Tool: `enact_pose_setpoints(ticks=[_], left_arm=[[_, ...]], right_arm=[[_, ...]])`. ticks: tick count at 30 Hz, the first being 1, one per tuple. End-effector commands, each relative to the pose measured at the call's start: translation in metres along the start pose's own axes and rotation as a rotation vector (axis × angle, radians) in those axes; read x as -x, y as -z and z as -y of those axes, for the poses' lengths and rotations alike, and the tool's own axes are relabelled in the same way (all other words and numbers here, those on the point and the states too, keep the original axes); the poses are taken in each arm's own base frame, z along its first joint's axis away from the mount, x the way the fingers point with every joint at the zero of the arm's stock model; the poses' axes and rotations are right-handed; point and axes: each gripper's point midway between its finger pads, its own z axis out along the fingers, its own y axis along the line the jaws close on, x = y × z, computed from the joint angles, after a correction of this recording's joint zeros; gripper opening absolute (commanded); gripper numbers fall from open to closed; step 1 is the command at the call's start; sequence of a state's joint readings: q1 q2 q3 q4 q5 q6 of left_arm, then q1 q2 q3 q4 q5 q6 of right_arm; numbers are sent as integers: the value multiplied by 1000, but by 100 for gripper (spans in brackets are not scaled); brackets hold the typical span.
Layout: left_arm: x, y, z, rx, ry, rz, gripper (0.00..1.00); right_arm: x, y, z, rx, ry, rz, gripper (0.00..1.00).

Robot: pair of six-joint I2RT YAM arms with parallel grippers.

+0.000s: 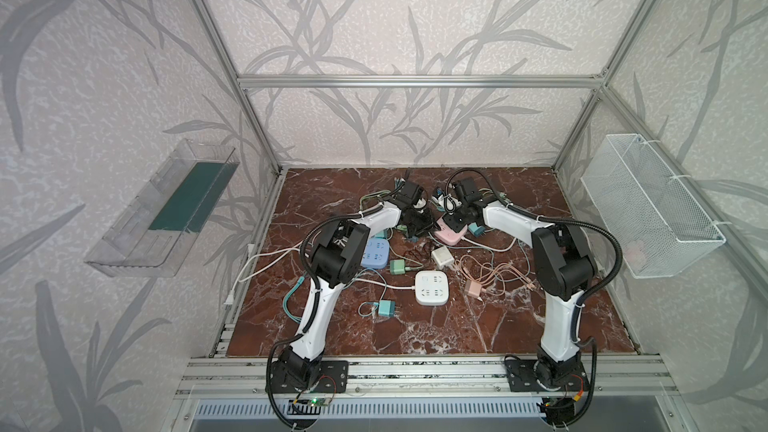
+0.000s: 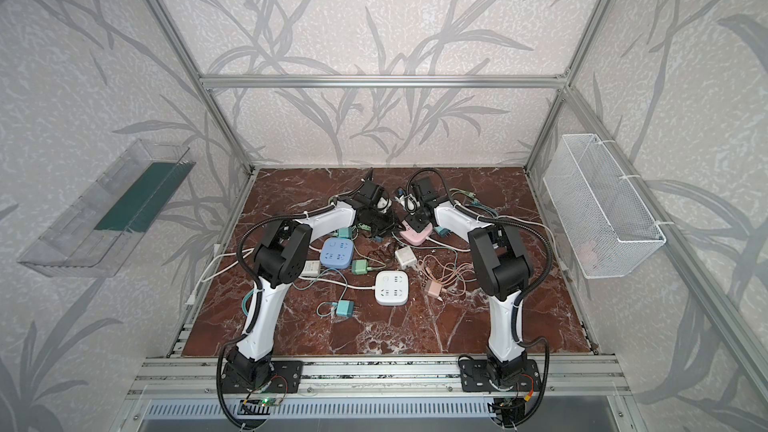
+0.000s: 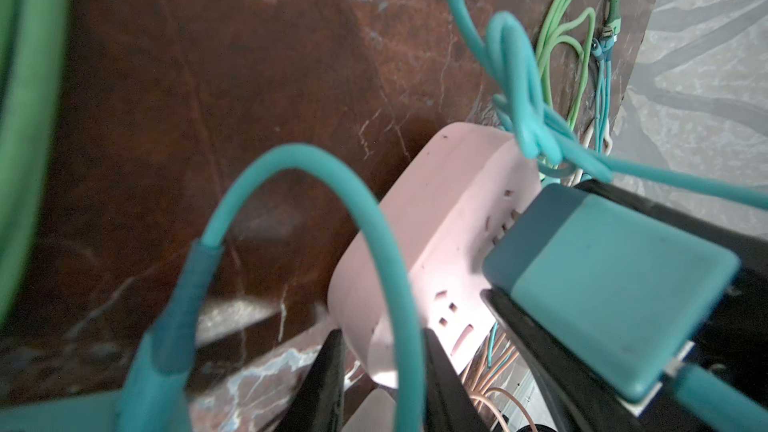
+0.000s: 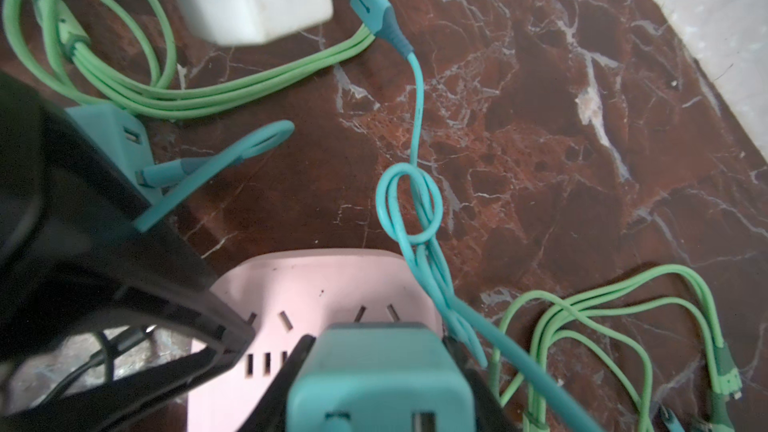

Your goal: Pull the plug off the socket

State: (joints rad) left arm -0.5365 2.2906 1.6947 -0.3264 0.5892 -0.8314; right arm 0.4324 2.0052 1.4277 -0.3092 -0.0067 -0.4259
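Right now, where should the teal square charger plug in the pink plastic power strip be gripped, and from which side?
Grip the teal square charger plug by its two flat opposite sides, coming square onto the socket face of the pink plastic power strip. The body stands out of that face, leaving parallel sides free; the right end effector straddles them.

Knotted teal cable point(image 4: 419, 118) and green cable loops point(image 4: 232, 95) hem the pink plastic power strip point(image 4: 316, 284) and teal plug point(image 4: 374, 376). Chargers, pink cables and a white power strip lie in front.
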Motion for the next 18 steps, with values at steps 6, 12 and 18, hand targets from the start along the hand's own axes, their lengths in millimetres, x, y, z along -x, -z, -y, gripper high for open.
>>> enact_pose_setpoints(ticks=[6, 12, 18], left_arm=[[-35, -38, -81, 230, 117, -89, 30], [-37, -38, -85, 244, 117, -89, 30], [-37, -36, -88, 262, 112, -83, 30]], right_arm=[[17, 7, -26, 42, 26, 48, 11], [34, 20, -19, 97, -36, 110, 11], [38, 28, -5, 139, -134, 147, 12]])
